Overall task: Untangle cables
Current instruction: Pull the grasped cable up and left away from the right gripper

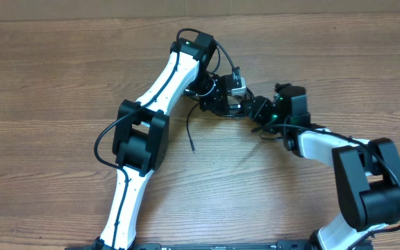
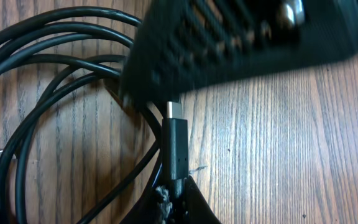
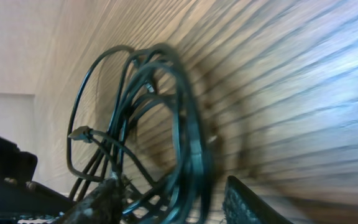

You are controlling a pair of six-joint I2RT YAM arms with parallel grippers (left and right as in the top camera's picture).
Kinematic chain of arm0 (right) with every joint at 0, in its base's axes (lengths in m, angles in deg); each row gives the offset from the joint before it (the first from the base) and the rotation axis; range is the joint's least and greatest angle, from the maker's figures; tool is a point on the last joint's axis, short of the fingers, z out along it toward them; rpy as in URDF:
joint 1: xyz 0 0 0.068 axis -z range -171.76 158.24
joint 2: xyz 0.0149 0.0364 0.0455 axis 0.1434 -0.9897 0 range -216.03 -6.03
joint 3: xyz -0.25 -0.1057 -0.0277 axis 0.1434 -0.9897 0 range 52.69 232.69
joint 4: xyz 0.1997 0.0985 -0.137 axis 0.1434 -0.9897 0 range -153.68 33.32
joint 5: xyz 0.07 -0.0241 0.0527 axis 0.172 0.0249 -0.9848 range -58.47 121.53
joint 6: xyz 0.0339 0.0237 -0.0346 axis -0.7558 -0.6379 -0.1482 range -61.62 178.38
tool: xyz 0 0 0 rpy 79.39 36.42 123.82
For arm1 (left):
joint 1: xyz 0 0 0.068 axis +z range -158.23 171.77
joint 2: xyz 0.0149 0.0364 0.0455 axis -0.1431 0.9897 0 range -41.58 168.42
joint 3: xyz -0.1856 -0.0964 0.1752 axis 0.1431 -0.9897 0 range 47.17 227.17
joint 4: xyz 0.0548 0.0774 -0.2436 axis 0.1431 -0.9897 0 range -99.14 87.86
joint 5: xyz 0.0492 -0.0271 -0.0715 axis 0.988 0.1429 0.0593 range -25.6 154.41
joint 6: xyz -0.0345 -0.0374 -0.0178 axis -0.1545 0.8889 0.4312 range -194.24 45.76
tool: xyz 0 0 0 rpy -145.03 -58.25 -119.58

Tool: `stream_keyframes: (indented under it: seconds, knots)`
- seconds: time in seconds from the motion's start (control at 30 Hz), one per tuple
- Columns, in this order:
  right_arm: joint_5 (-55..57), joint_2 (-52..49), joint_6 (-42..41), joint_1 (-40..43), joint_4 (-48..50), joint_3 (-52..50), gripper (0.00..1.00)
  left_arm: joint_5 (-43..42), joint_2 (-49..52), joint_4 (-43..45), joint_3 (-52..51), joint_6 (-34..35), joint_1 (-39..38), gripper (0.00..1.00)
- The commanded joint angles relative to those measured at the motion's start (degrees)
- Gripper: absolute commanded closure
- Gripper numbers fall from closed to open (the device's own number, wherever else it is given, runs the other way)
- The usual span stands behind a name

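The cables [image 1: 236,103] are thin black cords bunched between the two grippers at the table's upper middle. One loose end [image 1: 190,135] trails down toward me. My left gripper [image 1: 221,97] is shut on a cable just behind its black plug with a metal tip [image 2: 175,146]; its fingertips [image 2: 176,194] pinch the cord. More cable loops [image 2: 36,93] lie to the left of it. My right gripper [image 1: 257,111] is open, and its fingers [image 3: 173,205] straddle a blurred coil of cables [image 3: 188,137] with a small plug end [image 3: 79,132].
The right gripper's dark body [image 2: 241,37] fills the top of the left wrist view, close above the plug. The wooden table [image 1: 61,76] runs out on all sides. The two arms' own thicker wires [image 1: 103,139] loop beside their links.
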Motion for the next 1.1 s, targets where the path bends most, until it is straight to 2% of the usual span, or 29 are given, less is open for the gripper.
stream_keyframes:
  seconds: [0.0, 0.07, 0.1, 0.27, 0.4, 0.57, 0.67, 0.87, 0.97, 1.07]
  knots:
    - [4.8, -1.6, -1.8, -2.1, 0.5, 0.2, 0.66, -1.2, -2.4, -0.1, 1.6, 0.4, -0.1, 0.96]
    - [5.5, -2.2, -2.0, -2.7, 0.5, 0.2, 0.83, -1.2, -2.4, -0.2, 1.6, 0.4, 0.0, 0.96]
    - [5.6, -2.4, -2.0, -2.8, 0.5, 0.2, 0.88, -1.2, -2.4, -0.3, 1.6, 0.4, 0.0, 0.96]
    - [4.8, -2.5, -1.9, -2.8, 0.3, 0.2, 0.96, -1.2, -2.4, -0.2, 1.6, 0.4, 0.0, 0.96]
    - [3.6, -2.5, -1.5, -2.8, 0.3, 0.2, 0.96, -1.4, -2.4, 0.3, 1.6, 0.5, 0.1, 0.96]
    - [3.6, -2.5, -1.3, -2.6, 0.1, 0.2, 0.96, -5.8, -2.4, -0.6, 2.9, 0.9, 1.0, 0.96]
    - [4.2, -2.5, -1.3, -2.1, 0.0, 0.2, 0.96, -6.4, -2.4, -2.9, 5.5, 1.3, 2.4, 0.96]
    - [5.0, -2.5, -1.3, -0.6, 0.1, 0.2, 0.96, -14.1, -2.4, -8.4, 10.1, 1.7, 6.5, 0.96]
    - [6.7, -2.5, -1.3, -0.5, 0.4, 0.2, 0.96, -13.4, -2.4, -10.1, 10.1, 1.6, 8.1, 0.96]
    - [8.2, -2.5, -1.4, -0.2, 0.9, 0.2, 0.96, -7.9, -2.4, -11.4, 9.9, 1.6, 9.0, 0.96]
